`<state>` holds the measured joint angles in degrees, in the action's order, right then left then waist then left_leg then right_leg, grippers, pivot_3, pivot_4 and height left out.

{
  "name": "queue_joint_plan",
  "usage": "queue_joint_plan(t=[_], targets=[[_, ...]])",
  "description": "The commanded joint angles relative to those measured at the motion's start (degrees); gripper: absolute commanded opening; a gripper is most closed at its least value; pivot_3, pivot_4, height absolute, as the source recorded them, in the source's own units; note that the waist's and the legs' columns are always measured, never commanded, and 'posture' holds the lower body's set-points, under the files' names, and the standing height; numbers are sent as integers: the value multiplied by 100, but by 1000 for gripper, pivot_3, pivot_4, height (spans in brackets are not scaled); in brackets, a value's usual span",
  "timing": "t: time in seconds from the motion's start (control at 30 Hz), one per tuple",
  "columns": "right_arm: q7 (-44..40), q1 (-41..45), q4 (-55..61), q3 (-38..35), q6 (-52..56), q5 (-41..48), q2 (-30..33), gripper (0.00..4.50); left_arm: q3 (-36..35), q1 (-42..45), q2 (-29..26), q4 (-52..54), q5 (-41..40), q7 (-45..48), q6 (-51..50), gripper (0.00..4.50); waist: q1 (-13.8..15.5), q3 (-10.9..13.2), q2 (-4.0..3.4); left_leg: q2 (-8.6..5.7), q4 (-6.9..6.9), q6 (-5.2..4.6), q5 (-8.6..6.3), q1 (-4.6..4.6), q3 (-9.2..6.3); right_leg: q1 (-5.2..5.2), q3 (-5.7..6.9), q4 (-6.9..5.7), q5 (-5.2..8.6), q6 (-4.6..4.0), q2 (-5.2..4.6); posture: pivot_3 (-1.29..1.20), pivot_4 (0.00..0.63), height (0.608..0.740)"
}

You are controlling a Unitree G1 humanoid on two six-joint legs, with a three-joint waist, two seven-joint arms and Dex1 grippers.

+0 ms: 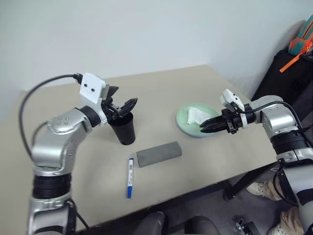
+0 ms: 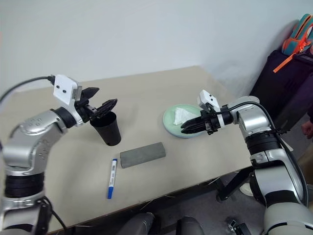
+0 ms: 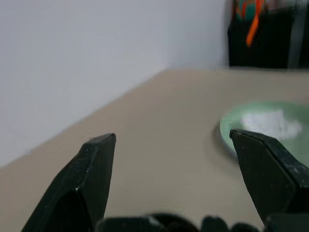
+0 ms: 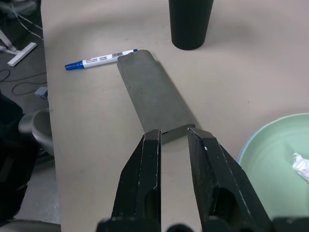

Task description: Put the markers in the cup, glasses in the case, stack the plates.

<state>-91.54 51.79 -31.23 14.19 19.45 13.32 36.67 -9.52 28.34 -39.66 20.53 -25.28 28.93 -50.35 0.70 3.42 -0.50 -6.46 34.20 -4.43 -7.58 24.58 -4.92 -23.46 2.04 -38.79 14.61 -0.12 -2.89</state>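
Note:
My left gripper [image 1: 122,99] hangs open just over the mouth of the black cup [image 1: 125,131], with nothing between its fingers. The blue-capped marker [image 1: 130,177] lies on the table in front of the cup, near the front edge. Beside it lies the grey case [image 1: 159,153], closed. To the right sits the mint green plate [image 1: 186,122], with a light blue rim [image 4: 241,143] showing under its edge. My right gripper [image 1: 202,128] hovers at the plate's near edge pointing left, its fingers [image 4: 145,169] a narrow gap apart and empty. The glasses are out of view.
A crumpled white tissue [image 1: 198,114] lies on the green plate. Dark luggage and a teal-and-orange bag [image 1: 303,41] stand past the table's right end. A person's shoes [image 1: 261,188] are on the floor at the front right corner.

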Motion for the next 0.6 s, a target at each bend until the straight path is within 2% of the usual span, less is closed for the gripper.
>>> queue_joint_plan(t=[0.03,0.1,0.17,0.23,0.37,0.5,0.6], targets=[[-39,144,149,-168,-32,42,24,936,-157,366,-461,772,-818,13,-2236,4019,-2,0,-1,0,0,0,0,0,-1,0,-1,-1,0,0,3,0,0,735],[-51,152,133,-158,-38,36,20,936,-252,538,-619,928,-1302,226,-3507,4019,0,1,0,0,1,0,0,-1,-5,2,0,-1,0,0,5,0,0,735],[-56,163,121,-153,-35,33,13,936,-290,507,-755,1000,-1611,200,-4121,4019,-1,2,-1,0,2,0,0,-2,-7,3,0,-2,0,0,6,0,0,735],[-66,169,105,-150,-43,29,14,936,-291,321,-927,985,-2003,3,-4215,4019,-2,2,-1,0,1,1,0,-2,-8,2,-1,-3,0,-1,7,0,0,735],[-81,186,83,-140,-60,16,7,936,99,-79,-1635,905,-2901,-601,-4215,4019,-45,2,-2,1,-4,2,1,-4,-8,-1,-6,-3,1,-4,7,0,0,735],[-89,204,47,-138,-87,6,0,936,265,-280,-1858,783,-3796,-1369,-4215,4019,-39,3,-2,1,-7,2,1,-4,-6,0,-10,-1,6,-12,4,0,0,735],[-95,192,83,-133,-73,22,7,936,433,-580,-1677,659,-4460,-2250,-4215,4019,-40,2,-2,0,-7,2,1,-3,-5,1,-11,-1,8,-15,3,0,0,735]])
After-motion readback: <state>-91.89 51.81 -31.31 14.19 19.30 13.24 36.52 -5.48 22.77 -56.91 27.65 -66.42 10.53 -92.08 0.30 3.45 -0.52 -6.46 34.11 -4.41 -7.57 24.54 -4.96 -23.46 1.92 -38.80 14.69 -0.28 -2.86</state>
